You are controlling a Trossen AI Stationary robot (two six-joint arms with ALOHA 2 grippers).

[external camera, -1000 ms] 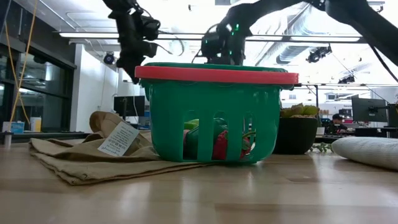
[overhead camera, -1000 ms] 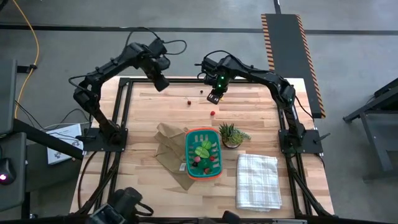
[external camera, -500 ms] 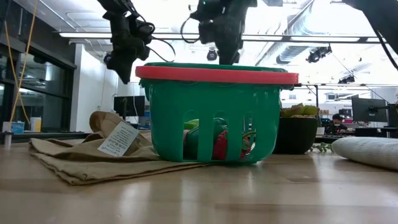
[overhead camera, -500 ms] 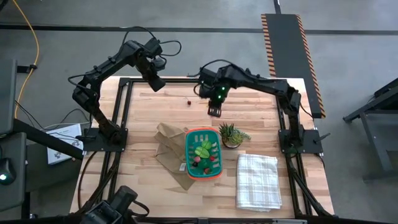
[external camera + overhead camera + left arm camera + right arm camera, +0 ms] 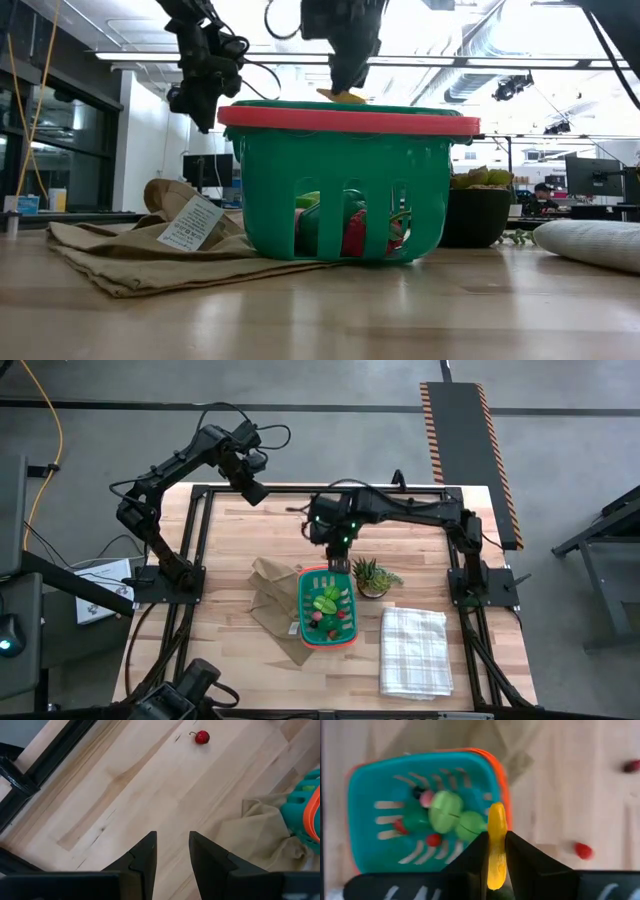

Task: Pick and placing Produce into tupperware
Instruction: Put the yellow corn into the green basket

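My right gripper (image 5: 338,560) hangs over the far rim of the teal, orange-rimmed tupperware (image 5: 325,608), shut on a yellow produce piece (image 5: 496,817). In the low view the yellow piece (image 5: 340,96) shows just above the rim (image 5: 348,120). Green round pieces (image 5: 447,812) and small red balls (image 5: 434,840) lie on the tupperware's slotted base. Two red balls (image 5: 583,851) (image 5: 631,766) rest on the table beyond it. My left gripper (image 5: 250,490) is open above the table's far left part, with a red stemmed ball (image 5: 201,737) on the wood ahead of it. My right gripper pinches the yellow piece between its two fingers (image 5: 481,851), which point down from above. The fingers lie along the piece, and one end (image 5: 496,812) reaches out past the fingertips. The piece is lifted clear, hanging just over the tupperware's far rim (image 5: 348,120).
A brown cloth lies under and left of the tupperware. The spiky potted plant (image 5: 370,575) stands close to its right, beside my right gripper. A white checked cloth (image 5: 413,650) lies at the near right. Bare wood shows along the far edge.
My right gripper has travelled from the table's far edge toward the near edge, arriving over the tupperware's far rim; in the low view it has come closer, and the yellow piece now shows below it. My left gripper has shifted slightly toward the far left.
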